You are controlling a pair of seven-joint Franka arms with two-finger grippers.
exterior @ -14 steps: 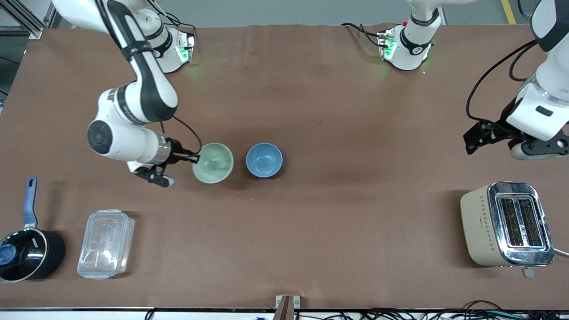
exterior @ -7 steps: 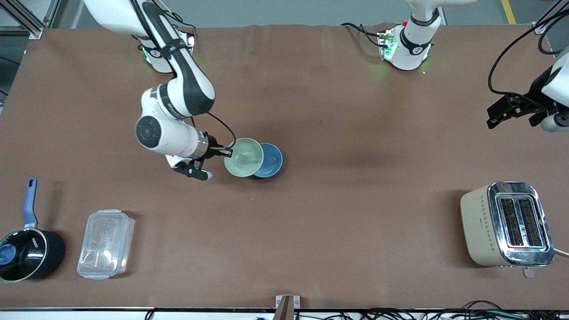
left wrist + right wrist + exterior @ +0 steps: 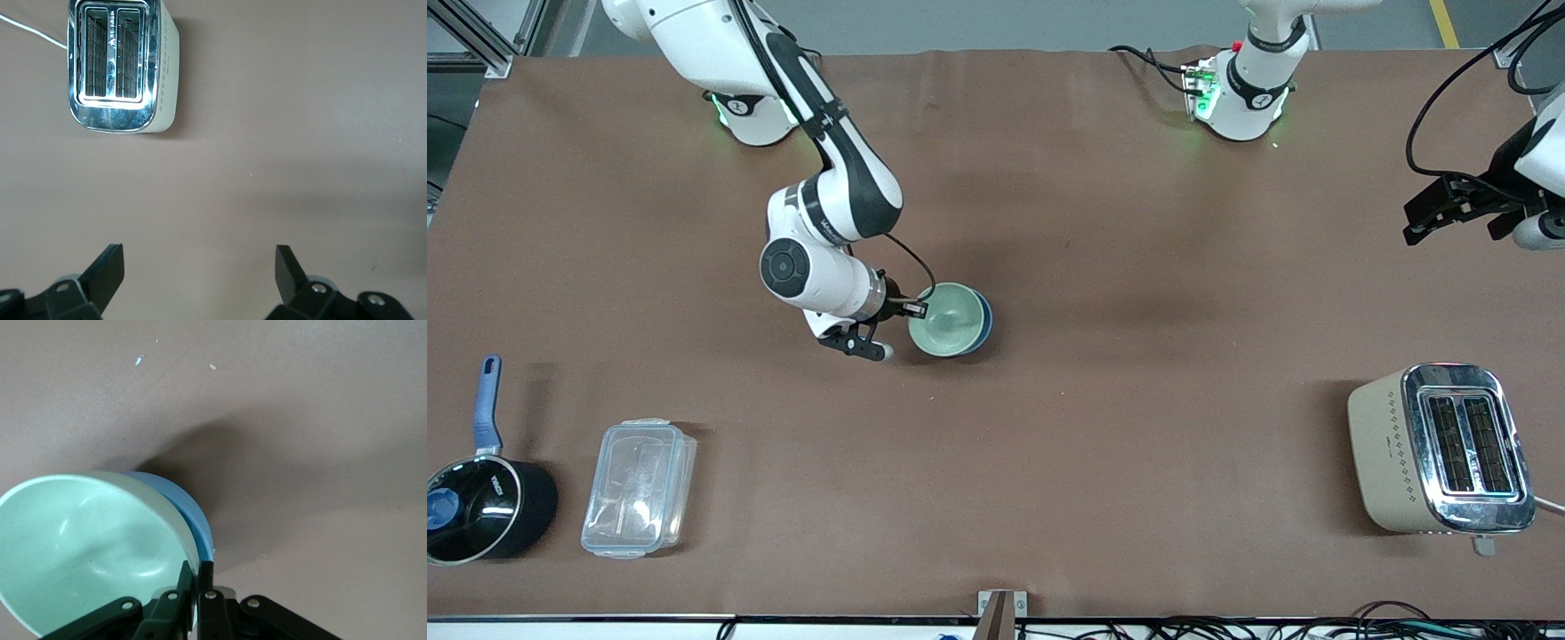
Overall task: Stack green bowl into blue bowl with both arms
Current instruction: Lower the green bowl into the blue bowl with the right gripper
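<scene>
Green bowl (image 3: 951, 318) sits almost squarely over the blue bowl (image 3: 983, 322), near the middle of the counter (image 3: 1103, 427), well clear of every edge. Only a thin blue crescent shows past the green rim on the side toward the left arm's end. The right tool (image 3: 918, 309) is clamped on the green bowl's rim, on the side toward the right arm's end; in the right wrist view its fingers (image 3: 205, 583) pinch the thin wall of the green bowl (image 3: 87, 543) while the blue bowl (image 3: 190, 513) shows just under it. A rim grip like this leaves the bowl's underside free to seat, which seems the reason for holding it there. The green bowl looks slightly tilted, so it is probably not yet fully settled, and release looks like the step at hand.

The left tool (image 3: 1463, 209) waits with its fingers spread wide and empty, high over the counter toward the left arm's end, out of the way. A toaster (image 3: 1440, 449) stands near that end's front corner; a saucepan (image 3: 480, 507) and a clear container (image 3: 639, 487) lie near the front corner at the right arm's end.
</scene>
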